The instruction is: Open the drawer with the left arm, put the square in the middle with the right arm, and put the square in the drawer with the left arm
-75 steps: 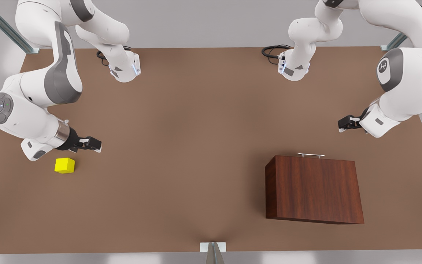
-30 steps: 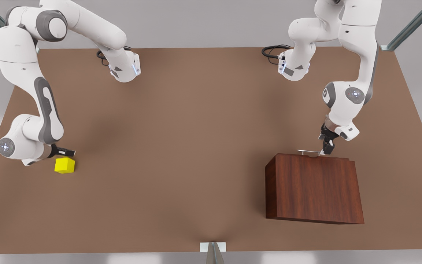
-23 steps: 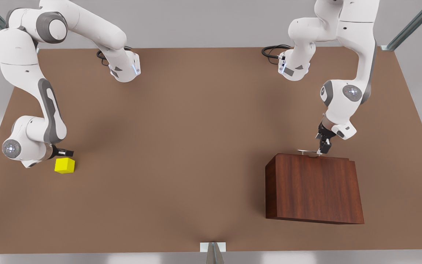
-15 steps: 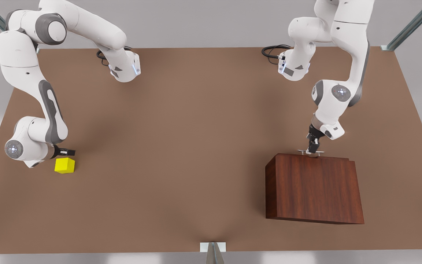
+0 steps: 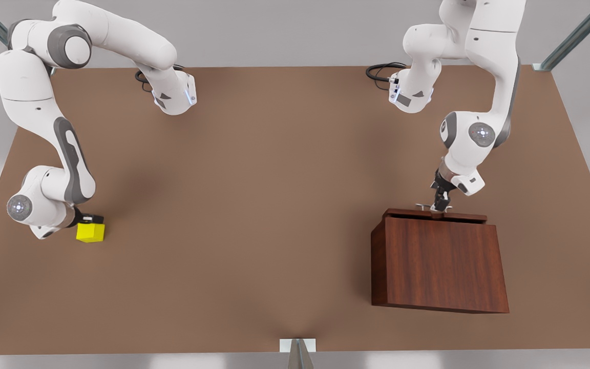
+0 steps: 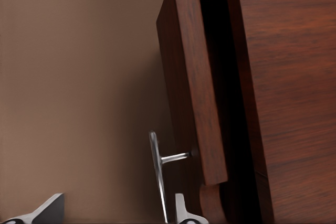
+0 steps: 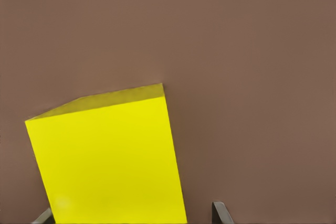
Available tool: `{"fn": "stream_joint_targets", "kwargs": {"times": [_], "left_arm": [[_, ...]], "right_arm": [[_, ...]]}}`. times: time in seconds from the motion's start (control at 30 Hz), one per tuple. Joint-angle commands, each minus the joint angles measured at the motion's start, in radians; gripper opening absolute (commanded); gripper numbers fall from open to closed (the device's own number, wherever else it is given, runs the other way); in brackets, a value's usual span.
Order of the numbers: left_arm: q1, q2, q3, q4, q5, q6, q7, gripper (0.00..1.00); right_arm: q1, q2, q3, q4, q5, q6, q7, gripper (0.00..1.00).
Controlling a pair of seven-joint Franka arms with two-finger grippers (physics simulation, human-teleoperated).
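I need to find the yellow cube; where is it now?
The square sits on the table at the front view's far left, under the right gripper, far from the drawer.

The front view looks steeply down on my whole brown table [image 5: 274, 205]. My left wrist view sits close beside the reddish-brown wooden drawer [image 6: 194, 87], my right wrist view just above the yellow cube [image 7: 110, 161]; the front view shares both.

— What colours am I looking at? I've got a bright yellow square [image 5: 90, 233] on a plain matte brown tabletop [image 5: 254, 205].
— And I see the drawer [image 5: 434, 216] front, dark reddish-brown wood grain, with a silver bar handle [image 6: 156, 174].
— White arms, grey joints, black grippers.
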Motion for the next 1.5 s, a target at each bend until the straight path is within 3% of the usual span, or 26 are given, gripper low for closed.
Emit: {"fn": "stream_joint_targets", "kwargs": {"times": [0.0,0.6,0.63,0.67,0.8,0.97,1.13,1.2,1.23,1.33,1.4,1.47], "left_arm": [[-0.001,0.001,0.0,0.0,0.0,-0.001,-0.001,1.0],[-0.015,-0.068,-0.002,0.0,0.0,-0.177,-0.073,1.0],[-0.015,-0.068,-0.002,0.0,0.0,-0.185,-0.077,1.0],[-0.015,-0.068,-0.002,0.0,0.0,-0.185,-0.077,1.0],[-0.029,-0.08,-0.002,0.0,0.0,-0.236,-0.094,1.0],[-0.031,-0.101,-0.002,0.0,0.0,-0.294,-0.099,1.0],[-0.031,-0.12,-0.002,-0.002,0.0,-0.332,-0.102,1.0],[-0.031,-0.118,-0.002,-0.006,0.0,-0.332,-0.107,1.0],[-0.031,-0.117,-0.002,-0.006,0.0,-0.331,-0.105,1.0],[-0.031,-0.117,-0.002,-0.006,0.0,-0.326,-0.103,1.0],[-0.031,-0.117,-0.002,-0.006,0.0,-0.318,-0.105,1.0],[-0.031,-0.115,-0.002,-0.006,0.0,-0.318,-0.105,1.0]], "right_arm": [[0.0,0.0,0.0,0.0,-0.001,0.001,0.0,1.0],[0.017,0.086,0.002,0.068,-0.002,0.074,0.014,0.99],[0.017,0.086,0.002,0.068,-0.002,0.074,0.014,0.87],[0.017,0.086,0.003,0.068,-0.002,0.073,0.014,0.53],[0.017,0.084,0.008,0.074,-0.001,0.071,0.015,0.46],[0.018,0.064,0.02,0.077,0.004,0.057,0.018,0.46],[0.025,0.023,0.138,0.135,0.003,-0.13,0.192,0.46],[0.026,-0.003,0.25,0.198,-0.005,-0.266,0.314,0.47],[0.026,-0.022,0.345,0.212,-0.007,-0.328,0.429,0.47],[0.049,-0.02,0.532,0.223,-0.02,-0.371,0.705,0.47],[0.207,-0.025,0.534,0.284,-0.02,-0.371,0.957,0.46],[0.297,-0.012,0.523,0.321,-0.017,-0.358,1.022,0.46]]}}
